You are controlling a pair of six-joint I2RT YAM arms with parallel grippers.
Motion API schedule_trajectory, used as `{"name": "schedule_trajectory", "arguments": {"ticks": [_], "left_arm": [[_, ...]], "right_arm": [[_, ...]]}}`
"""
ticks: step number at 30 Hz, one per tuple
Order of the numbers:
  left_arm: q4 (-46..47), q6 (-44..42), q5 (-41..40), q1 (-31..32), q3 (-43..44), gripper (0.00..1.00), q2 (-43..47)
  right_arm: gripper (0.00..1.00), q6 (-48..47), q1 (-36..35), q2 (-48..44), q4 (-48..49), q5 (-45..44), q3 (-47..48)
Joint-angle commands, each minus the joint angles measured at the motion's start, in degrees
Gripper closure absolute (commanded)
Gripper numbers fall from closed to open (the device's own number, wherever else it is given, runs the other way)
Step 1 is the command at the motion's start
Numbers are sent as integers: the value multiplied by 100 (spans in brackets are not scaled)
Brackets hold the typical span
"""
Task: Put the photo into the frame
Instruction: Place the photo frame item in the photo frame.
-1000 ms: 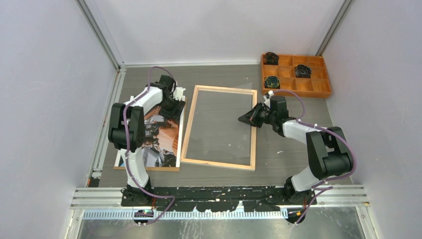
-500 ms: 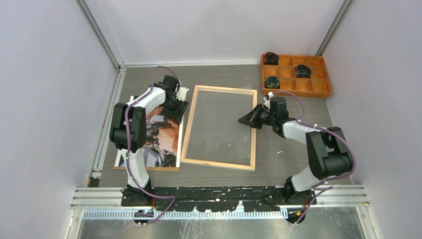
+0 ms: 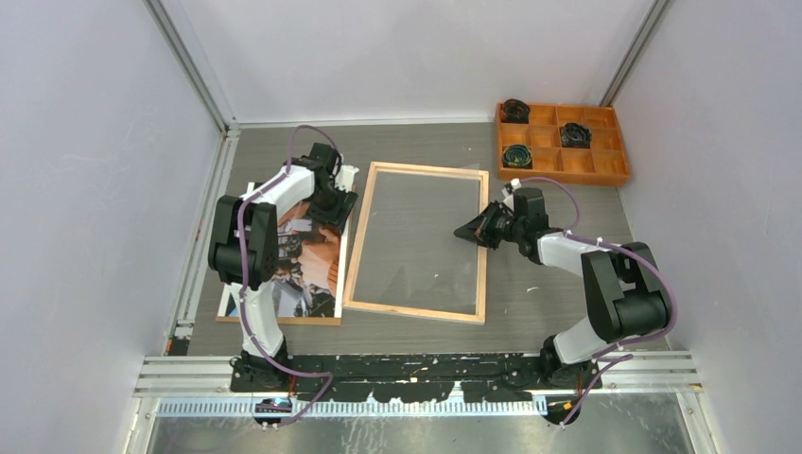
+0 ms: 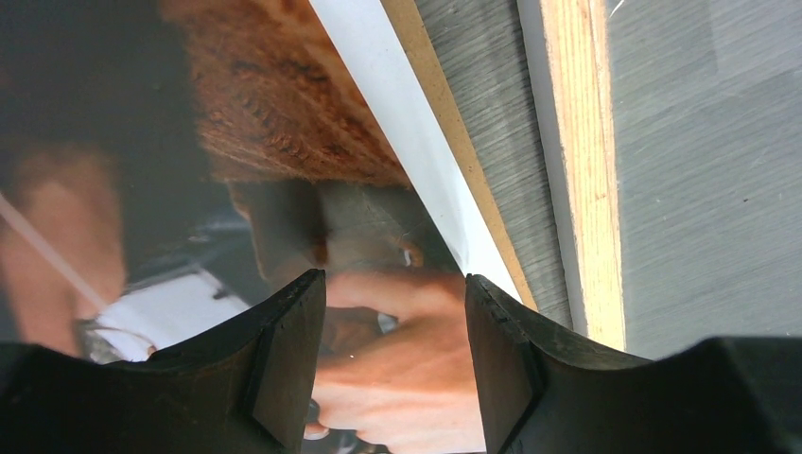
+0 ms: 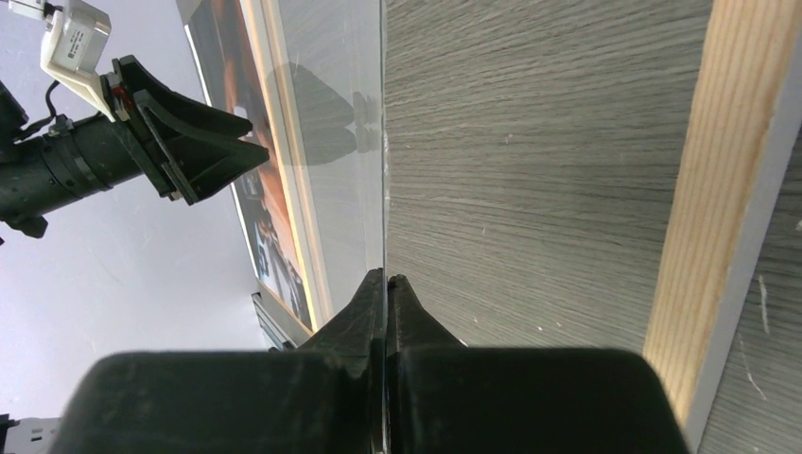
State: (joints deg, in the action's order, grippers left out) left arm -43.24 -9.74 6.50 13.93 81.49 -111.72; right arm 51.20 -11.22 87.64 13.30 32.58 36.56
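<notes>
Right wrist: hand [image 5: 386, 277] on clear sheet [image 5: 340, 95]

No readable text, labels or numbers on the photo [image 3: 303, 270], the frame [image 3: 416, 311], the orange tray [image 3: 567, 178]

Dark, orange-brown and bluish tones are being shown by the photo [image 3: 312, 274], pale wood by the frame [image 4: 584, 170], orange by the compartment tray [image 3: 605, 163].

Left claw [image 4: 392, 281] points down with jaws parted; right claw [image 5: 387, 277], aimed leftward, is pinched tight.
</notes>
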Motion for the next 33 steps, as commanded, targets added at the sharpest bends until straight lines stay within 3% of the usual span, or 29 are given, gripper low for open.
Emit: {"name": "schedule_trajectory", "arguments": {"ticks": [1, 18, 25, 33], "left_arm": [[121, -107, -25, 46, -14, 43, 107], [175, -129, -53, 112, -66, 43, 70], [251, -130, -124, 251, -129, 43, -42], [274, -160, -159, 381, -142, 43, -92]], "right_arm": [[99, 36, 31, -241, 309, -117, 14], [99, 66, 40, -295, 401, -295, -54], [99, 435, 41, -183, 1101, -121, -162], [99, 1363, 37, 251, 2641, 350, -287]]}}
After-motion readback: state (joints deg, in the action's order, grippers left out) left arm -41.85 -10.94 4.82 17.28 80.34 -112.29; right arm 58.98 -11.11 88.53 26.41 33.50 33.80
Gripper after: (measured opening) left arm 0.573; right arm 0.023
